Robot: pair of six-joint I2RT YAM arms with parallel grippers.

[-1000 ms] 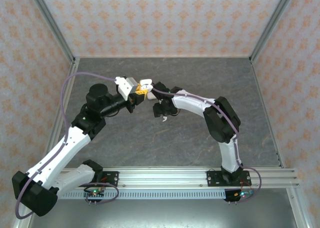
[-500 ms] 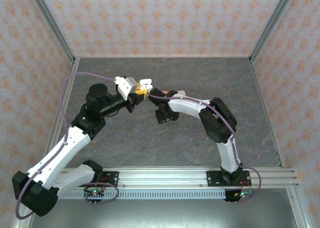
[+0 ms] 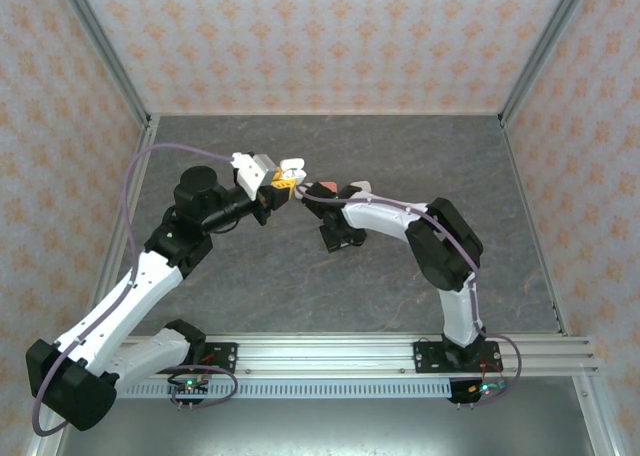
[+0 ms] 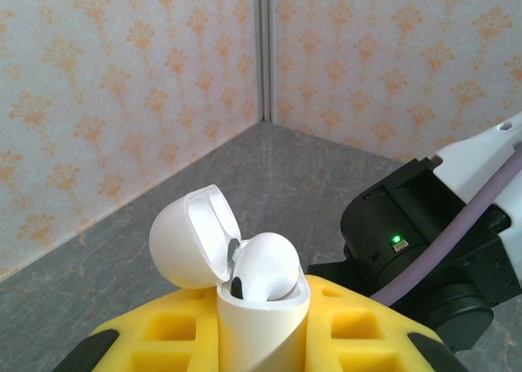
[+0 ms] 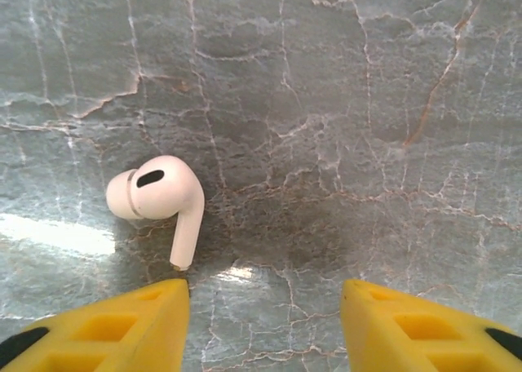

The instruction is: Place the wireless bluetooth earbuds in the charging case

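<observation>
At the left of the top view, the left arm (image 3: 150, 266) reached up and inward over the grey marbled surface (image 3: 250, 286). Its hand (image 3: 284, 184) was clamped on a white case (image 3: 292, 165), held above the surface near the middle of the enclosure. The left wrist view showed the case (image 4: 261, 327) standing upright between the yellow pads (image 4: 183, 331), its lid (image 4: 192, 237) hinged back to the left. One white earbud (image 4: 265, 266) sat in the open mouth, its rounded head standing above the rim with a dark vent facing the camera. Behind and to the right stood a black part of the right arm (image 4: 408, 233) with a small green light on it.

Just right of the case in the top view, the right arm (image 3: 440, 246) bent down towards the surface. In the right wrist view its hand (image 5: 265, 327) was spread wide, gripping nothing. A second white earbud (image 5: 155, 197) lay on its side on the surface ahead of the left-side finger (image 5: 122, 323), stem pointing back at that fingertip, close to it but apart.
</observation>
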